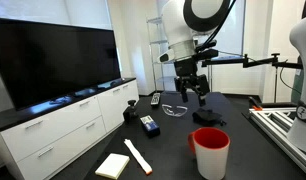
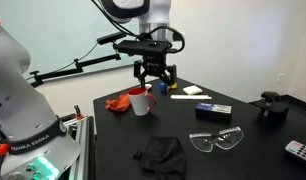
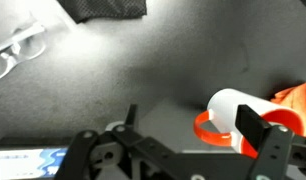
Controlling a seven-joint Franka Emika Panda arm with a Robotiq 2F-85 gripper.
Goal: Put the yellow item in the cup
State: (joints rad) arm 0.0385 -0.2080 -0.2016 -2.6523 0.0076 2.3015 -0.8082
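Wrist view gives no sure sight of the yellow item, but the second exterior view does; cup point(image 3: 228, 108) sits partly hidden behind one finger point(image 3: 258, 125); gripper point(image 3: 193, 115) hangs to one side of it, jaws apart; orange cloth point(image 3: 293, 98) beside the cup is cut off; glasses point(image 3: 15, 50) blurred.
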